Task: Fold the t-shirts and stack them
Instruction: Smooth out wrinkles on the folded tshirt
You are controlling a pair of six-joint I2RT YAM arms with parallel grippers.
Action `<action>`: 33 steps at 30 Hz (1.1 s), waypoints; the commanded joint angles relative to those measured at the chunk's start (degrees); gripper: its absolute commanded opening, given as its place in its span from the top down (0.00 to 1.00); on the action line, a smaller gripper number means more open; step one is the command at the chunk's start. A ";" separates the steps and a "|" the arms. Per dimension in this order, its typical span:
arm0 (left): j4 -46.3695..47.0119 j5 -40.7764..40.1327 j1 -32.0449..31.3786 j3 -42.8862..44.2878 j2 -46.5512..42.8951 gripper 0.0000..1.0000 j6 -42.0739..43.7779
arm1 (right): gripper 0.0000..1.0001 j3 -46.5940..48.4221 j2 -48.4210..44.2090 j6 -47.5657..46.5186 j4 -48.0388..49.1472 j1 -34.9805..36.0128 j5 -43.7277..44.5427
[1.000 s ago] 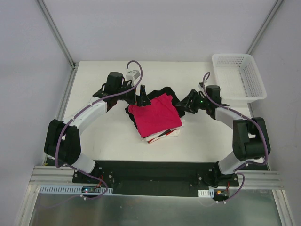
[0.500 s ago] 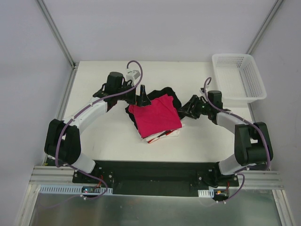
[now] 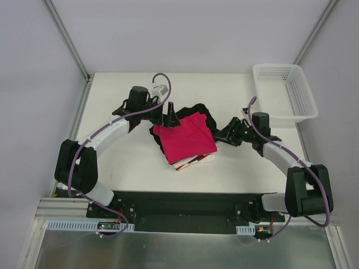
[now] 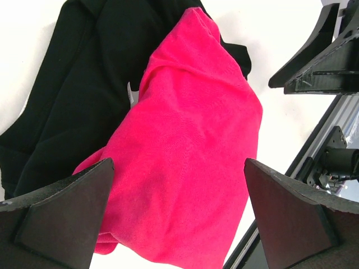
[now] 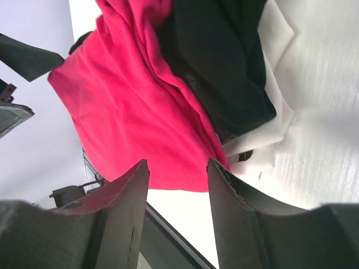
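**Both grippers at the stack, neither holding cloth**

We note the stack of t-shirts (image 3: 188, 147) mid-table (image 3: 129, 162), between the two arms. The crimson-pink t-shirt (image 3: 185, 140) lies folded on top. The black t-shirt (image 3: 200, 109) spreads out from under its far edge, and white and red edges (image 3: 193, 162) show at the near side. The left gripper (image 3: 171, 116) hangs over the stack's far left corner, fingers spread wide with nothing between them. The right gripper (image 3: 220, 136) sits just beside the stack's right edge, fingers half apart and pinching nothing. The white basket (image 3: 283, 92) stands at the far right corner, well apart.

The left end effector (image 4: 178, 165) gapes — right end effector (image 5: 176, 163) half-parted.
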 commanded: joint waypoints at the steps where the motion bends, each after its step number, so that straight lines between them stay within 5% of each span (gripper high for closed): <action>1: 0.59 1.93 -0.66 1.29 -0.36 0.01 -0.11 | 0.51 -0.78 0.65 -0.96 0.35 0.41 0.45; 33: 0.50 2.02 -0.66 2.17 1.58 0.01 0.16 | 0.53 -0.08 10.77 8.35 15.82 6.56 -1.31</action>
